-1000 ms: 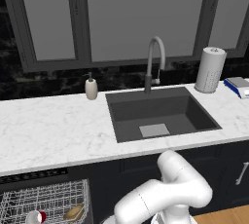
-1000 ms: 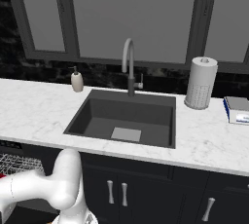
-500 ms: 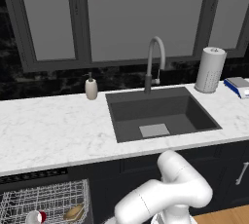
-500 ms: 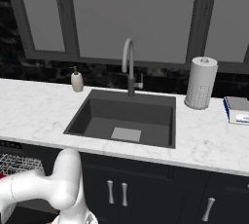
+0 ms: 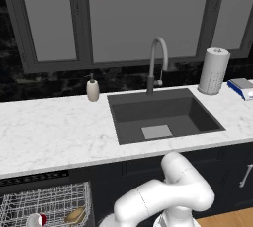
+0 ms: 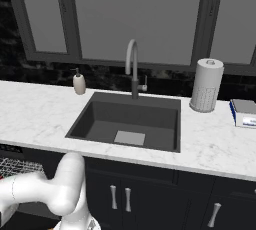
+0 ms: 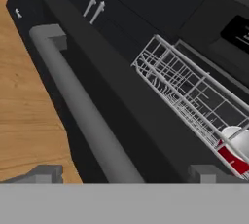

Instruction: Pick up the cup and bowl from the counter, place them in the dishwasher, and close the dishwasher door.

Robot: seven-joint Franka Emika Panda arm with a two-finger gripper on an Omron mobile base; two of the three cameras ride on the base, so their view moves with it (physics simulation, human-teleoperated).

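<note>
The dishwasher (image 5: 34, 177) stands open under the counter (image 5: 49, 132). Its white wire rack (image 5: 49, 202) is pulled out. In the rack the red cup (image 5: 37, 219) lies on its side next to the tan bowl (image 5: 75, 215). In the hand view the dishwasher door (image 7: 146, 121) hangs open as a dark panel, and its long grey handle bar (image 7: 82, 116) runs down toward my gripper (image 7: 127, 174). The gripper is open, with one fingertip on each side of the bar and nothing held. Beyond the door lies the rack (image 7: 189, 96), with the cup (image 7: 232, 156) at its edge.
A dark sink (image 5: 160, 115) with a grey faucet (image 5: 157, 63) is cut into the counter. A beige soap dispenser (image 5: 92, 89), a paper towel roll (image 5: 213, 70) and a blue-white box (image 5: 242, 88) stand on it. Dark cabinets (image 6: 150, 199) flank the dishwasher. Wooden floor (image 7: 24, 121) lies below the door.
</note>
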